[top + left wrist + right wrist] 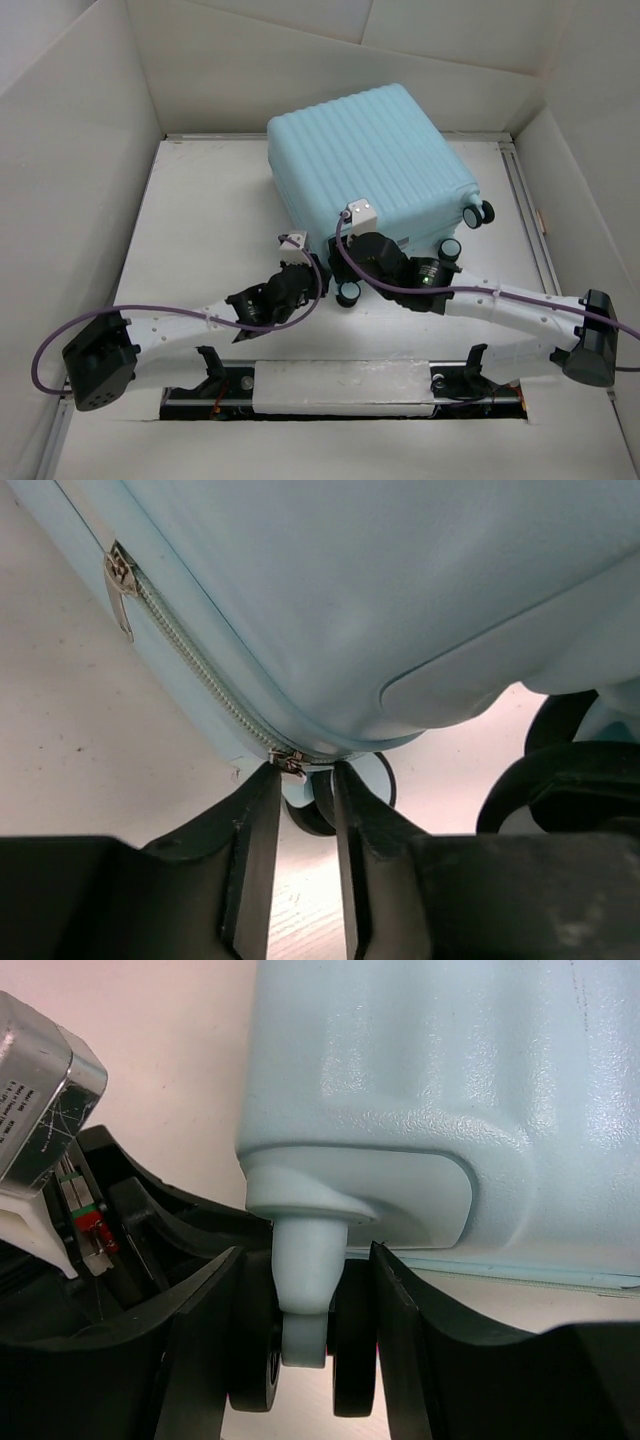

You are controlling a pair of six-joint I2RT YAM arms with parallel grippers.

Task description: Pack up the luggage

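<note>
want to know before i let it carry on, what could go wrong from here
1. The left gripper has only its fingertips around the tiny zipper pull, right at the corner of the suitcase. It could slip off as the zipper track curves.
2. The right gripper seems clamped on a wheel. Wheels like this swivel and roll, so the suitcase may twist instead of being held steady.
</note>
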